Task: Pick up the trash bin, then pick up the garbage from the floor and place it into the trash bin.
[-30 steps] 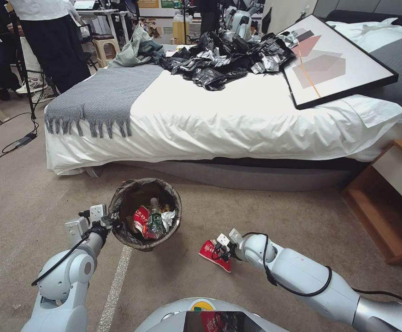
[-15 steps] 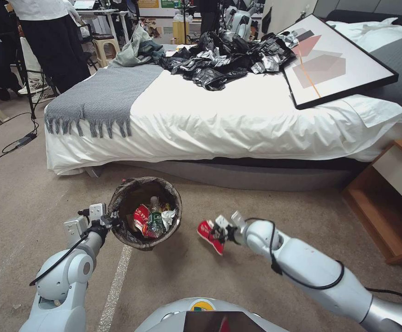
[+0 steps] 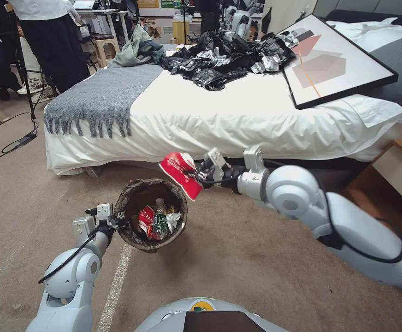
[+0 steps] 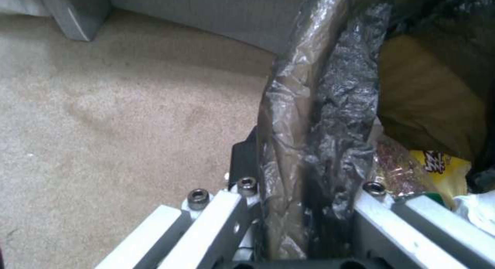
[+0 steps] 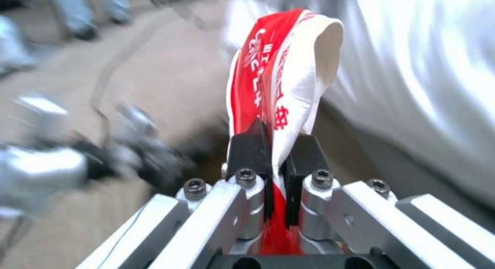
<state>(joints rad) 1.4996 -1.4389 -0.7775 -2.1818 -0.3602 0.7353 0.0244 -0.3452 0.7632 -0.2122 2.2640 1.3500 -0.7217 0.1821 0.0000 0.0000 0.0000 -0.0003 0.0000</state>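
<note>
Risk lies in the release: the right gripper [image 3: 200, 174], clamped on a flat red-and-white snack bag [image 3: 180, 174], sits over the far rim of the small round bag-lined trash bin [image 3: 132, 231], itself pinched by the left gripper [image 3: 114, 221], so the light bag could flutter outside.

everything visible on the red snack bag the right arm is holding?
The snack bag is a red-and-white wrapper with white print, thin crinkly film by its look, flattened and open-mouthed at its free end. The right end effector has its dark pads shut on its lower part. It hangs in the air by the bed's white sheet, at the far rim of the trash bin, apart from it.
</note>
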